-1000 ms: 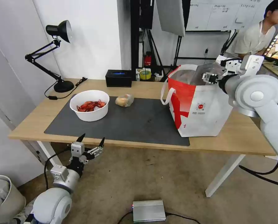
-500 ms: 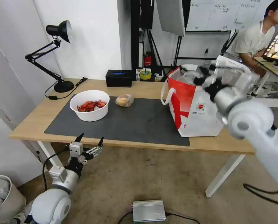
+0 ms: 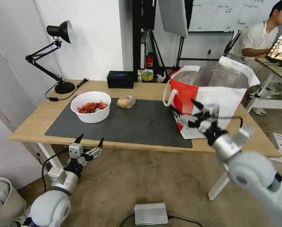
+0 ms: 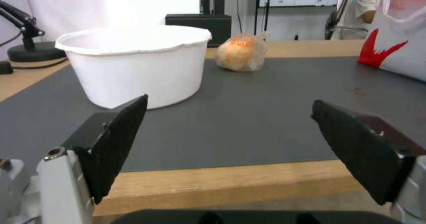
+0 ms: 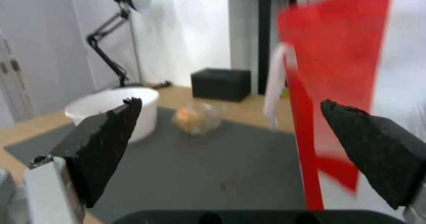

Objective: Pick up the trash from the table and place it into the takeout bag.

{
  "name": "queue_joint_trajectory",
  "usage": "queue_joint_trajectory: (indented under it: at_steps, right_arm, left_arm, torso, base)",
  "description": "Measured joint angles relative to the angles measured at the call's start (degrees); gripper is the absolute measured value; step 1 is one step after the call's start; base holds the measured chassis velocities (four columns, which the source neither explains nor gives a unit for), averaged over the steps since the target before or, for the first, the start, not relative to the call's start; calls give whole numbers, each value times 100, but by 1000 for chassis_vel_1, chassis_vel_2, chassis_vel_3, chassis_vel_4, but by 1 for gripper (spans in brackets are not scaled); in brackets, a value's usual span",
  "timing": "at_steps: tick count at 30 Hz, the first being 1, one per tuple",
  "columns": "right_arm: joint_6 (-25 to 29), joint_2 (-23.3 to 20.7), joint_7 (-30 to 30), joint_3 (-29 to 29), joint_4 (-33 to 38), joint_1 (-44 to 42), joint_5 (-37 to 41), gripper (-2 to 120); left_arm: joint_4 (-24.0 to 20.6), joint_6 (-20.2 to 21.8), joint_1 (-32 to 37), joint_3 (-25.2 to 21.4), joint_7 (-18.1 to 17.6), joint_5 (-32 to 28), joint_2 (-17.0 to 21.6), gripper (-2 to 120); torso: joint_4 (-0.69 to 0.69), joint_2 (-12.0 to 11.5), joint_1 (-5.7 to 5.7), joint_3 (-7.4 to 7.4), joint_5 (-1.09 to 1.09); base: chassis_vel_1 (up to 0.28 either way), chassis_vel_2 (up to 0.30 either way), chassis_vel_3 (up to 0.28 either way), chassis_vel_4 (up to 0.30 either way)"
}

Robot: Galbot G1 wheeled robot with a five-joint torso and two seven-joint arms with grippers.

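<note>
A white bowl (image 3: pixel 90 107) of red crayfish shells stands on the left part of the dark mat (image 3: pixel 141 124) on the table (image 3: pixel 33 121). To its right lies a small clear bag of tan food (image 3: pixel 126 101). The red-and-white takeout bag (image 3: pixel 210 97) stands open at the right end. My right gripper (image 3: pixel 185 108) hangs open and empty in front of the bag's red side, facing the bowl (image 5: pixel 115 107) and food bag (image 5: pixel 197 117). My left gripper (image 3: pixel 90 141) is open just in front of the table's front edge, level with the bowl (image 4: pixel 137 64) and food bag (image 4: pixel 241 52).
A black desk lamp (image 3: pixel 60 56) and a black tissue box (image 3: pixel 120 79) stand along the table's back edge. A white bin (image 3: pixel 2 198) is on the floor at the left, and a silver box (image 3: pixel 151 213) lies on the floor in front.
My right arm swung down from over the takeout bag's mouth to low in front of the bag, its gripper open. The left gripper barely moved.
</note>
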Motion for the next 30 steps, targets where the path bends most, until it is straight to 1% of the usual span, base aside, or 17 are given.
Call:
queue_joint_trajectory:
  at_steps: [2,3,5,10,16,19,20,24,30]
  right_arm:
    - [171,191,-27,20,-72,-407,-333,100]
    - [171,191,-27,20,-72,-407,-333,100]
    - [288,367,-85,52,-148,-719,-582,100]
    - [414,558,-110,62,-225,-1103,-858,100]
    - [520,768,-40,-47,-371,-1318,-1104,100]
    - [680,974,-24,-187,-585,-1398,-1292,100]
    - [680,974,-24,-187,-585,-1398,-1292,100]
    - [830,1251,-20,-311,-831,-1447,-1472,100]
    - [870,1384,-4,-432,-887,-1480,-1602,100]
  left_arm:
    - [16,-2,-3,8,3,-1,5,100]
    - [16,-2,-3,8,3,-1,5,100]
    - [23,-3,-2,7,4,-4,8,100]
    - [20,24,52,-24,19,-88,31,100]
    - [34,34,73,-29,29,-97,20,100]
    - [69,62,86,-23,41,-82,12,100]
    - [69,62,86,-23,41,-82,12,100]
    - [90,189,112,-15,52,-7,12,100]
    - [94,198,146,-29,112,1,15,100]
  torso:
    - [0,0,0,0,0]
    - [0,0,0,0,0]
    - [0,0,0,0,0]
    - [0,0,0,0,0]
    - [0,0,0,0,0]
    - [0,0,0,0,0]
    - [0,0,0,0,0]
    - [0,0,0,1,0]
    - [0,0,0,0,0]
  base:
    - [0,0,0,0]
    - [0,0,0,0]
    - [0,0,0,0]
    - [0,0,0,0]
    - [0,0,0,0]
    - [0,0,0,0]
    - [0,0,0,0]
    - [0,0,0,0]
    - [0,0,0,0]
